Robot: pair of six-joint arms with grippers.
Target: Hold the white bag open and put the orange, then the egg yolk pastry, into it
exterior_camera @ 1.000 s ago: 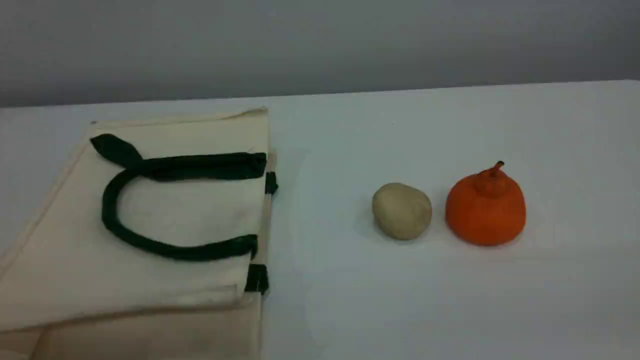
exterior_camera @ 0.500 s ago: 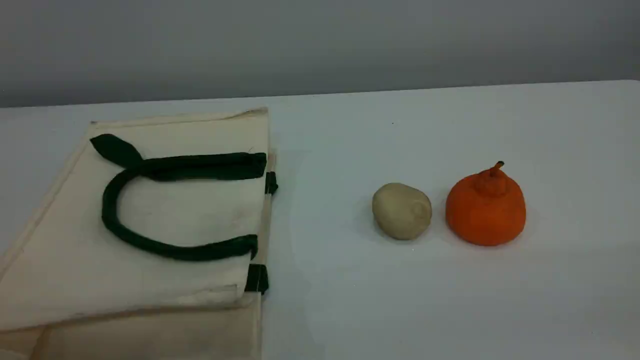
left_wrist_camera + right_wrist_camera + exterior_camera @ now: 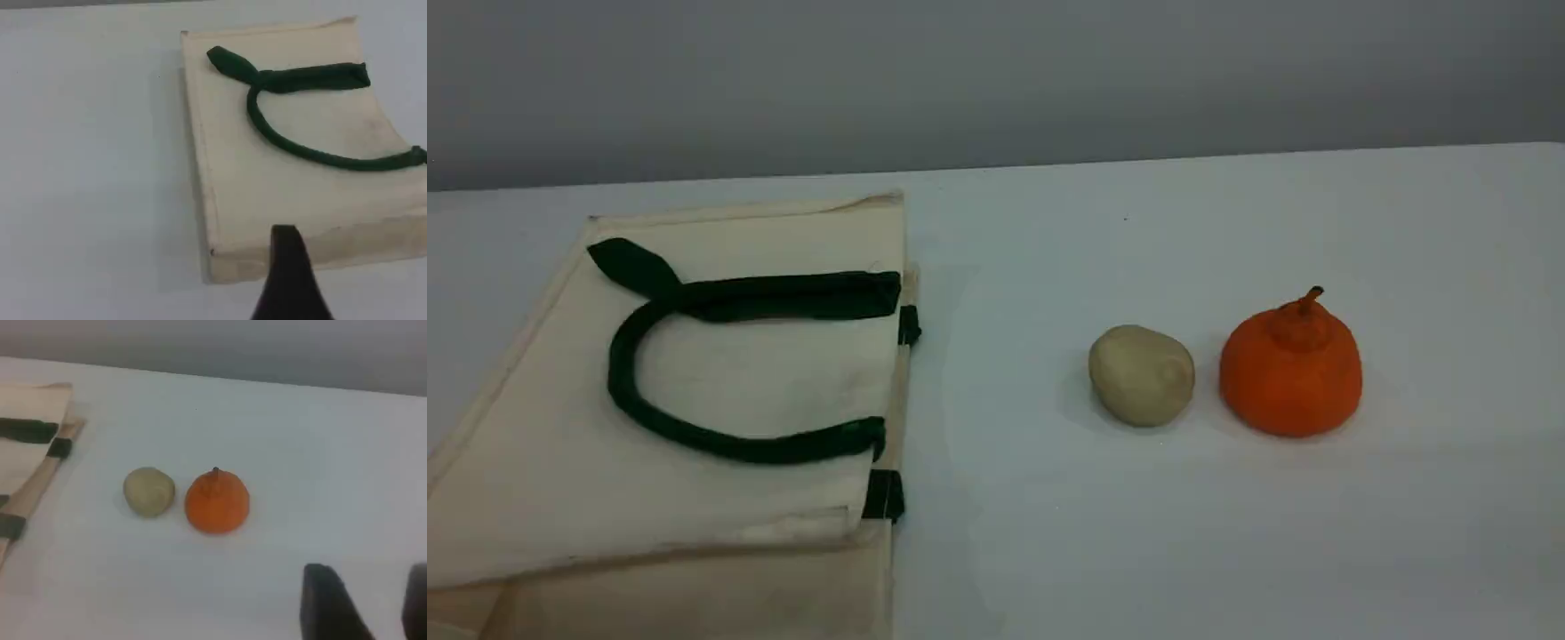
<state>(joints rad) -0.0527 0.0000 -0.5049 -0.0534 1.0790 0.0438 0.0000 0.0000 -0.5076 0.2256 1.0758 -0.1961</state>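
Neither arm reaches into the scene view. In the left wrist view one dark fingertip of the left gripper (image 3: 288,277) pokes up from the bottom edge; its partner is out of sight, but the jaws stand apart and hold nothing. In the right wrist view the right gripper (image 3: 370,603) shows two dark fingertips with a clear gap between them, empty, hanging above the table.
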